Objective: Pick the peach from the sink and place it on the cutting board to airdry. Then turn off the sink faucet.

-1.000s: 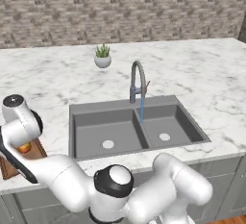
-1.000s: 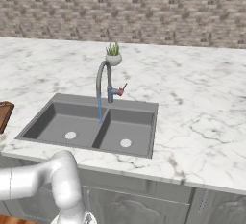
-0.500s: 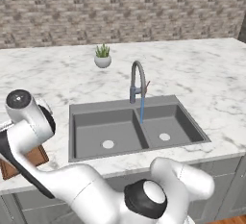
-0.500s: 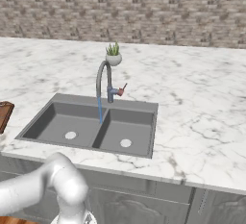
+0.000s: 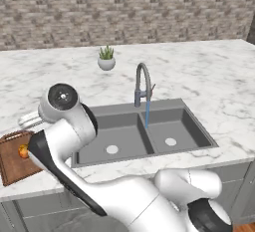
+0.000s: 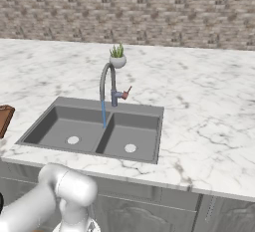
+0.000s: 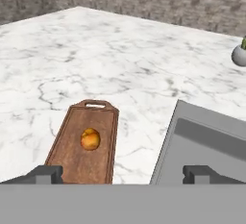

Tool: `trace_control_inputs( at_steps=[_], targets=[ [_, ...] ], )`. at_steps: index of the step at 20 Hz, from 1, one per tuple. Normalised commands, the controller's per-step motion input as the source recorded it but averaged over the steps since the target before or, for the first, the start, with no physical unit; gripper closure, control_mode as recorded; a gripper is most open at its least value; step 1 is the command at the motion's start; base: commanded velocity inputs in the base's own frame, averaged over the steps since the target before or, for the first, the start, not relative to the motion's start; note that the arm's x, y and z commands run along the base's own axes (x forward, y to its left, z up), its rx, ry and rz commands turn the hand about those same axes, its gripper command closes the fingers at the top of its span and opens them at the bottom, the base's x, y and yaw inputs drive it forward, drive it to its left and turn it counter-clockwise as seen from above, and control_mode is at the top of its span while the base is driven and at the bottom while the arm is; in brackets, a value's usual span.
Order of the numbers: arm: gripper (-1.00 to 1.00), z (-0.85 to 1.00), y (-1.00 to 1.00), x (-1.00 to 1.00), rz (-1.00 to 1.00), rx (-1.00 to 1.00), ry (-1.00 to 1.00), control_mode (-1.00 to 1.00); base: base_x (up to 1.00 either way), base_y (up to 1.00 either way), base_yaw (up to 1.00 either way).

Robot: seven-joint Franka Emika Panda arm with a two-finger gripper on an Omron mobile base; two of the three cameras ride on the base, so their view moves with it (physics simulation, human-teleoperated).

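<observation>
The peach (image 7: 90, 139) lies on the reddish-brown cutting board (image 7: 80, 164), near its middle, with the handle loop at the far end. My gripper (image 7: 124, 174) hangs open above and behind the board, with nothing between its wide-apart fingertips. From the left base, the peach (image 5: 23, 151) sits on the cutting board (image 5: 14, 169) at the counter's left, partly behind my arm. The dark grey double sink (image 5: 130, 110) lies to the right of the board. Water still streams from the sink faucet (image 5: 142, 83) onto the divider between the basins. A board corner (image 6: 4, 119) shows left of the sink (image 6: 59, 102) and faucet (image 6: 106, 82).
A small potted plant (image 5: 106, 59) in a white pot stands on the marble counter behind the faucet, seen again as the plant (image 6: 117, 57) and the plant (image 7: 239, 54). A stone brick wall backs the counter. My arm's elbow rises over the sink's left rim.
My arm has swung up and to the right. The peach has stayed where it lay on the board. Water keeps running.
</observation>
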Motion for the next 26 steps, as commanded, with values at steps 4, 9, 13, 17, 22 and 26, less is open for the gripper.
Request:
trace_control_inputs(
  at_steps=[4,9,13,17,22,26],
  targets=[
    [-1.00,0.81,-0.87,-0.58,0.00,0.17,-0.03,-1.00,0.00,0.00,0.00],
    [-1.00,0.70,-0.91,-0.63,-0.02,0.20,0.00,-1.00,0.00,0.00,0.00],
    [-1.00,0.60,-0.88,-0.67,-0.08,0.27,0.00,-1.00,0.00,0.00,0.00],
    [-1.00,0.39,-0.73,-0.51,-0.05,0.23,0.00,-1.00,0.00,0.00,0.00],
    [-1.00,0.00,-0.24,-0.30,0.00,0.05,-0.01,-1.00,0.00,0.00,0.00],
    [-1.00,0.00,0.00,-0.19,0.00,0.00,-0.02,-1.00,0.00,0.00,0.00]
  ],
)
